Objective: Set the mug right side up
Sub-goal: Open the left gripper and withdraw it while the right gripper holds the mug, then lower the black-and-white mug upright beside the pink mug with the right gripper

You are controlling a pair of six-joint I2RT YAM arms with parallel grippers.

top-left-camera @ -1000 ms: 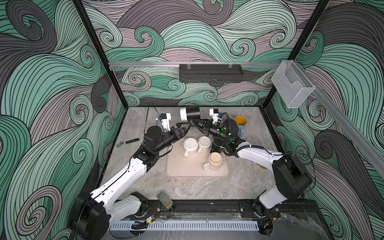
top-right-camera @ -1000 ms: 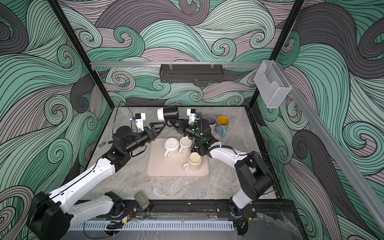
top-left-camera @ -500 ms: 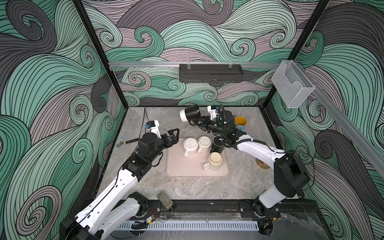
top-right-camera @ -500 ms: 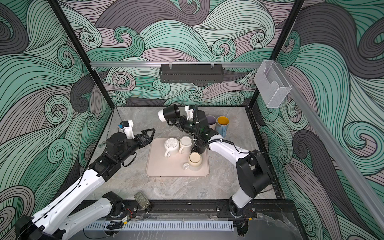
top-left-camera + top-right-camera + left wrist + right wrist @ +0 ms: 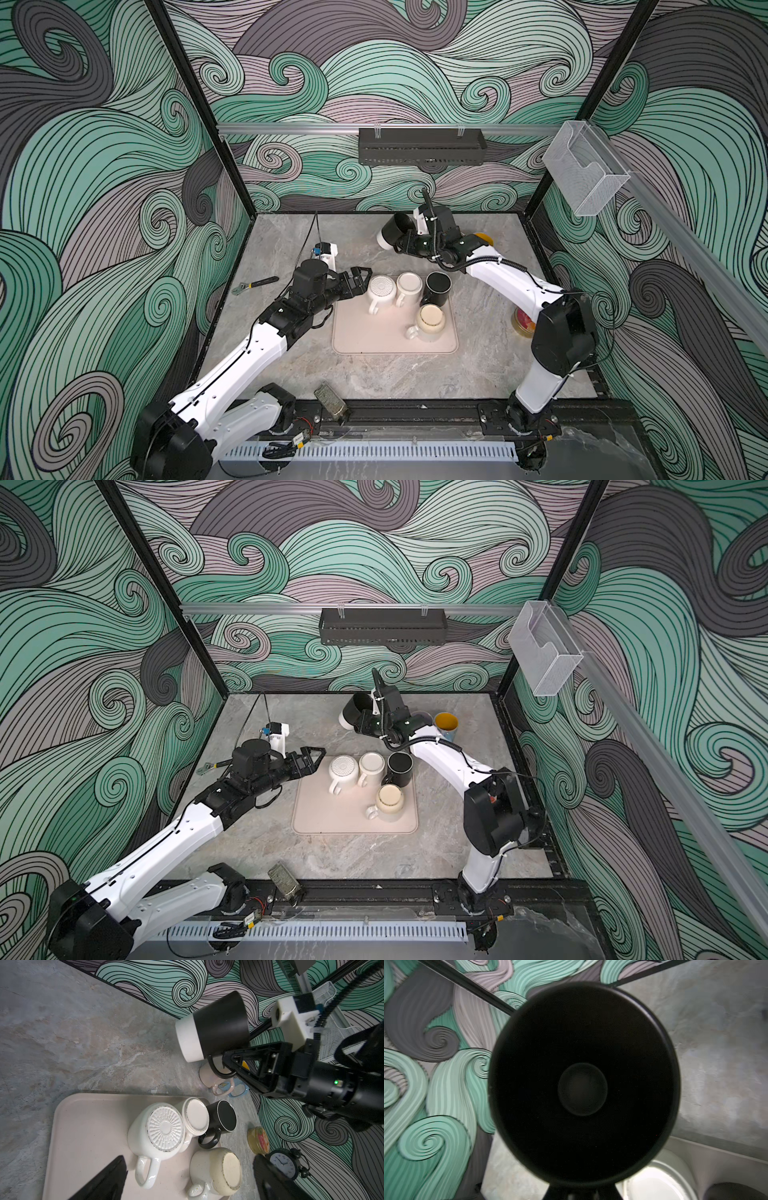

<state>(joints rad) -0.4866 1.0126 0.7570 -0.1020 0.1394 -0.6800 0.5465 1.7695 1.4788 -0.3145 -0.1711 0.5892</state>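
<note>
Nearby, lower left of centre, your left gripper (image 5: 361, 280) gapes empty beside the beige rectangular tray (image 5: 365, 332). Farther up, your right gripper (image 5: 226, 1061) clamps the handle of the white-based black ceramic mug (image 5: 395, 229), airborne, lying sideways; its dark mouth blocks the right wrist view.

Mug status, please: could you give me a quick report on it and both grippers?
Left gripper open, empty, at mat edge. Right gripper shut on mug by handle. Mug aloft, on its side, not yet upright. Cups near right wrist.
</note>
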